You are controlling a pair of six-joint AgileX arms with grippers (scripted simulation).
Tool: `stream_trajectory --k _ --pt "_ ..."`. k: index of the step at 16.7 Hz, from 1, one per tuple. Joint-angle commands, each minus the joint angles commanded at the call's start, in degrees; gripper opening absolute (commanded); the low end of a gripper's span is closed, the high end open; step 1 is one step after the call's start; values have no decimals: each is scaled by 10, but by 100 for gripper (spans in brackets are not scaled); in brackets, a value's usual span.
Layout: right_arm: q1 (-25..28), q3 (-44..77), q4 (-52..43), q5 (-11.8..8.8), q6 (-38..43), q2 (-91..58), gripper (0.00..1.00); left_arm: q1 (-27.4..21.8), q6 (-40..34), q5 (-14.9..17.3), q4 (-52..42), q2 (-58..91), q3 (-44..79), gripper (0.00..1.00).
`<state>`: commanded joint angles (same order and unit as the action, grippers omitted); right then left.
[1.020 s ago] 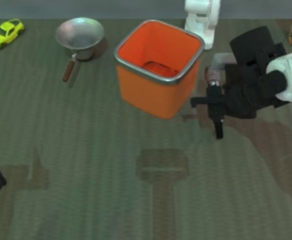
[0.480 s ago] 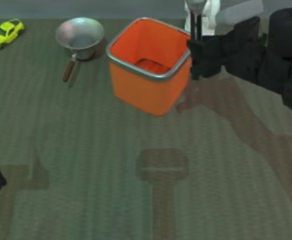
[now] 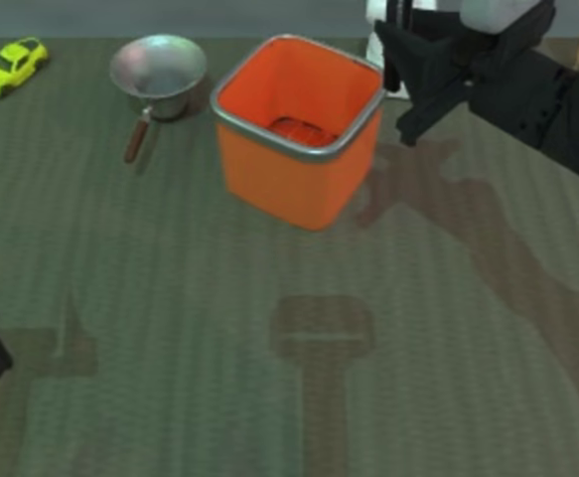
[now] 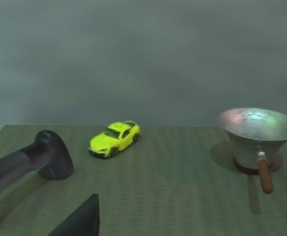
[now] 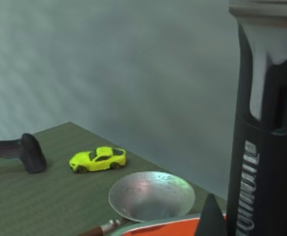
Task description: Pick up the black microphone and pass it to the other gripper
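Raised beside the orange bin [image 3: 299,129] at the worktop's [image 3: 170,298] far right, the black microphone [image 5: 264,147] is held clamped in the right pincer [image 3: 400,75]; the left pincer's state cannot be told.

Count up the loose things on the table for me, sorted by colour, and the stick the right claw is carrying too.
Yellow: 1, the toy car.
Silver: 1, the strainer.
Orange: 1, the bin.
Black: 2, the microphone, held by the right claw, and the handled object at the left edge.
White: 1, the object behind the bin.
Total: 6.
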<state>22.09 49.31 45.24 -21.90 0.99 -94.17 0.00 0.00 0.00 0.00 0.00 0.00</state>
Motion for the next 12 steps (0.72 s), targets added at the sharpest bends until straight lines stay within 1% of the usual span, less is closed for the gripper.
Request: stream_trajectory --k 4,5,7,10,12 --pt "4 2 -1 2 2 -1 0 0 0 0 0 0 0 100" --pt "11 1 -1 8 1 2 0 0 0 0 0 0 0 100" --pt "36 -6 0 33 2 13 0 0 0 0 0 0 0 100" --pt "88 -19 2 84 4 37 0 0 0 0 0 0 0 100" --pt "121 -26 3 115 5 52 0 0 0 0 0 0 0 100"
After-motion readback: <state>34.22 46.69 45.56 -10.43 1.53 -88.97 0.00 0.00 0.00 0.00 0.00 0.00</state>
